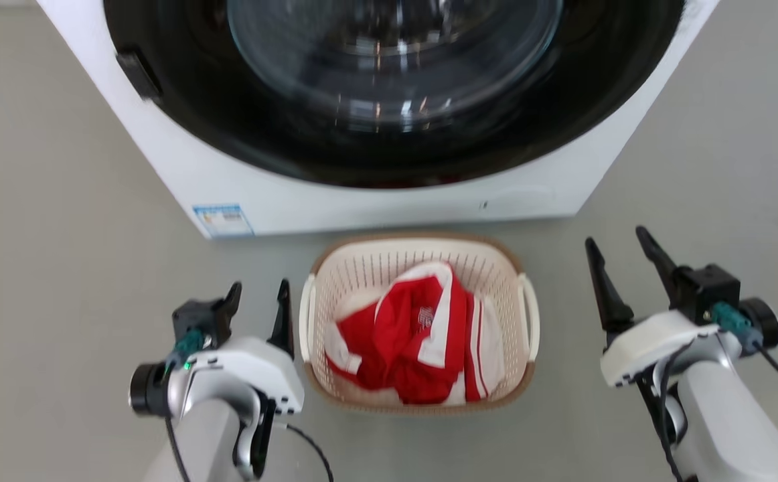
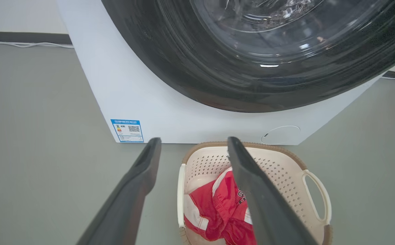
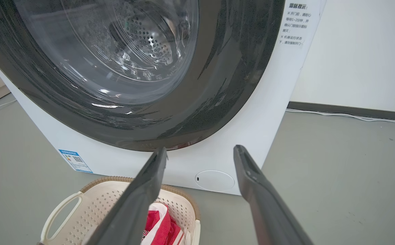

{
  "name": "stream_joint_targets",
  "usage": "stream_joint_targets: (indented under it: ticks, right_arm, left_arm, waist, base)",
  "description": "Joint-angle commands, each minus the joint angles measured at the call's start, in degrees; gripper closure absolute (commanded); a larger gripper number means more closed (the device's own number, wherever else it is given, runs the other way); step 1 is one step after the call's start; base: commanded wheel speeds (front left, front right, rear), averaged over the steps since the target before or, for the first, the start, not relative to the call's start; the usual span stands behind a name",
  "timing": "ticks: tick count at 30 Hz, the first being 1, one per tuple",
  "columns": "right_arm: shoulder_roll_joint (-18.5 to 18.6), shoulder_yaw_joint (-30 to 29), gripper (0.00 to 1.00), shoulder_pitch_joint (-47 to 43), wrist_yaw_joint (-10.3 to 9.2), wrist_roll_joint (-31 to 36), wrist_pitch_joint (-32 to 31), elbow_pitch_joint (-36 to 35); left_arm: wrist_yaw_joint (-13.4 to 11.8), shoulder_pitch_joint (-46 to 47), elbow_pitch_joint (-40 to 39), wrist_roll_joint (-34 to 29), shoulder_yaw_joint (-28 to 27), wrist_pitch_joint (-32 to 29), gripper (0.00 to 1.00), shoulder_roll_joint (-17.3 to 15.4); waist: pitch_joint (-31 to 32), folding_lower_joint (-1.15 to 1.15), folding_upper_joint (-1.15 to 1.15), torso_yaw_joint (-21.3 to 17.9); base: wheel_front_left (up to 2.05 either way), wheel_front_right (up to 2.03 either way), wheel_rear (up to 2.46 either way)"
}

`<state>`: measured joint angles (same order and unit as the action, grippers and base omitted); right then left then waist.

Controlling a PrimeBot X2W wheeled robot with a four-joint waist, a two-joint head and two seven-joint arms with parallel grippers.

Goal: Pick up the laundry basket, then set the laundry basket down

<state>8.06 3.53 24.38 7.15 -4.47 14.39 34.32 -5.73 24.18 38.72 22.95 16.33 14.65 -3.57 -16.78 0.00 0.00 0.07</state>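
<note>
Left jaws are wide open and empty. The laundry basket (image 1: 375, 268) sits on the floor just to their right, its near handle (image 1: 306, 318) almost at the tips. Right jaws are open too, with the basket well off to their left, so the left arm's closer. The basket's long axis runs side to side. The washing machine (image 1: 362, 201) has a blue energy sticker (image 1: 223, 221) and a "温馨提示" notice (image 3: 294, 23).

The room is bright and evenly lit, and the soft light leaves hardly any shadow on the grey floor (image 1: 61, 201) around the basket (image 1: 422, 258). White glints streak the glass door (image 1: 389, 60) of the washing machine (image 1: 375, 201). From the head, everything looks slightly smeared, the machine's label (image 1: 223, 219) unreadable. Both wrist views are sharper, and the machine's edges look straight in them.
</note>
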Motion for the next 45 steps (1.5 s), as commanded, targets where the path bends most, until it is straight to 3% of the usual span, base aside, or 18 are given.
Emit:
stream_joint_targets:
  ticks: [1,15,38,39,45]
  right_arm:
    - [-0.25,0.76,0.00,-1.78,0.34,0.55,0.61,-2.01]
    - [-1.09,-0.37,0.00,-12.54,0.34,0.72,0.61,-10.36]
    - [-2.09,-2.39,0.00,-19.28,0.34,1.82,0.61,-15.39]
    - [-2.22,-3.51,1.00,-19.95,0.00,1.03,0.00,-13.75]
    - [-2.75,-3.89,1.00,-20.55,-0.06,-0.91,-0.87,-11.68]
  left_arm:
    - [0.59,-1.72,-2.41,-1.29,-2.69,0.35,0.00,-0.87]
    - [3.66,-14.75,-13.67,-5.61,-11.44,0.35,0.00,-0.38]
    - [5.47,-21.77,-18.88,-6.09,-17.37,0.35,0.00,0.55]
    - [5.26,-22.84,-17.55,-5.78,-15.90,-0.02,1.00,1.15]
    - [5.43,-23.30,-15.95,-4.20,-16.52,-0.77,1.00,1.39]
  waist:
    - [4.32,0.00,0.00,-0.66]
    - [13.49,0.00,0.00,-0.89]
    - [18.36,0.00,0.00,-1.01]
    - [18.37,0.00,0.00,-1.03]
    - [18.39,0.01,0.00,-1.00]
  base:
    - [0.00,0.00,0.00]
    - [0.00,0.00,0.00]
    - [0.00,0.00,0.00]
    - [0.00,0.00,0.00]
    - [0.00,0.00,0.00]
